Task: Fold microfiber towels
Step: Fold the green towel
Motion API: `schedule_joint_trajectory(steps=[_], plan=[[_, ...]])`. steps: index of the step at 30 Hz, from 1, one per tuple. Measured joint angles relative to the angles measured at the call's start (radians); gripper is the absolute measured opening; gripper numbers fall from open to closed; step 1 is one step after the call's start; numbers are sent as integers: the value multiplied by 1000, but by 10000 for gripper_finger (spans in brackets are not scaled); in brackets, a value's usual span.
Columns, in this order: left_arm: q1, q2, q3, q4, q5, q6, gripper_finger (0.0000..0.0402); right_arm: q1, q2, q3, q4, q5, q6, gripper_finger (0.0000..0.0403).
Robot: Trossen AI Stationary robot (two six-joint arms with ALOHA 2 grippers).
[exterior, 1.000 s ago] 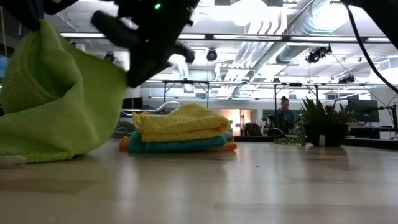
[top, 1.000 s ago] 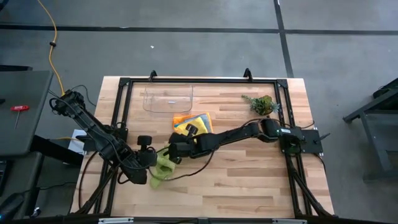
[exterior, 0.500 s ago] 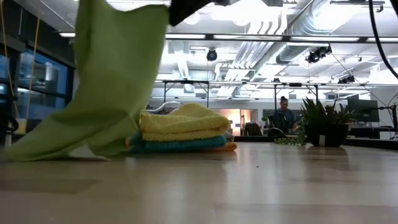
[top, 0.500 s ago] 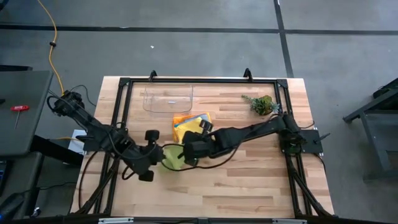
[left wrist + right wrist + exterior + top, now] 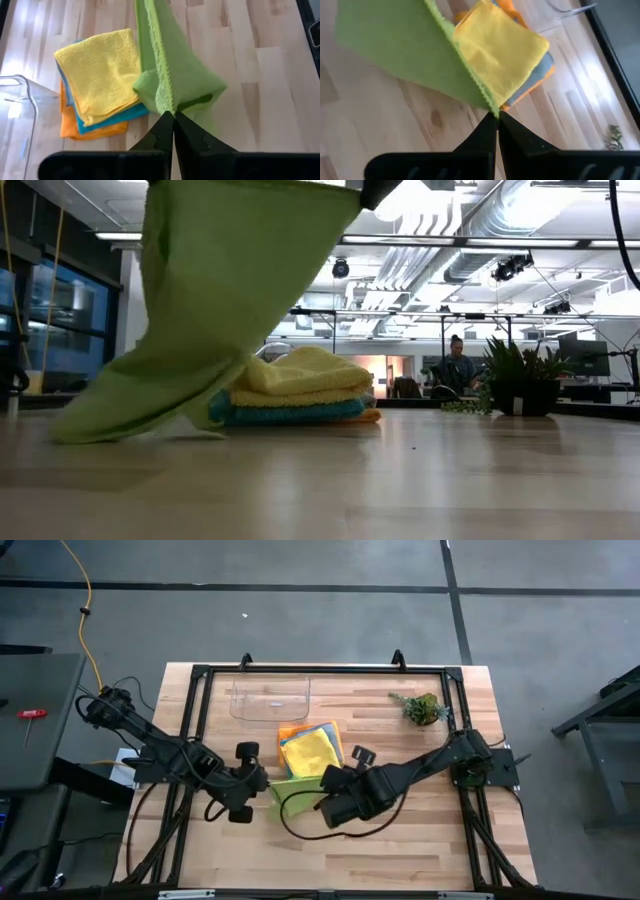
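The left end effector [image 5: 173, 116] and the right end effector [image 5: 498, 117] are each clenched on a corner of the soft lime green microfiber towel [image 5: 296, 790], holding it stretched between them above the wooden surface [image 5: 420, 840]. Its lower edge trails on the surface, just beside a stack of folded towels, yellow [image 5: 311, 747] on top.

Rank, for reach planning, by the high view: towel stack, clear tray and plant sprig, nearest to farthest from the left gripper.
From the left gripper:
1. Towel stack, just beyond, toward the right arm.
2. Clear tray, at the far edge.
3. Plant sprig, far right corner.
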Motion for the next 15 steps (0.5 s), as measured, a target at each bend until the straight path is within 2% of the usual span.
schedule_joint_trajectory(steps=[7, 15], plan=[[1, -13, 1, 3, -9, 22, 0, 27, -49, 0, -79, 40, 94, 0], [26, -12, 1, 13, 3, 55, 8, 24, -79, 1, -87, 29, 95, 0]])
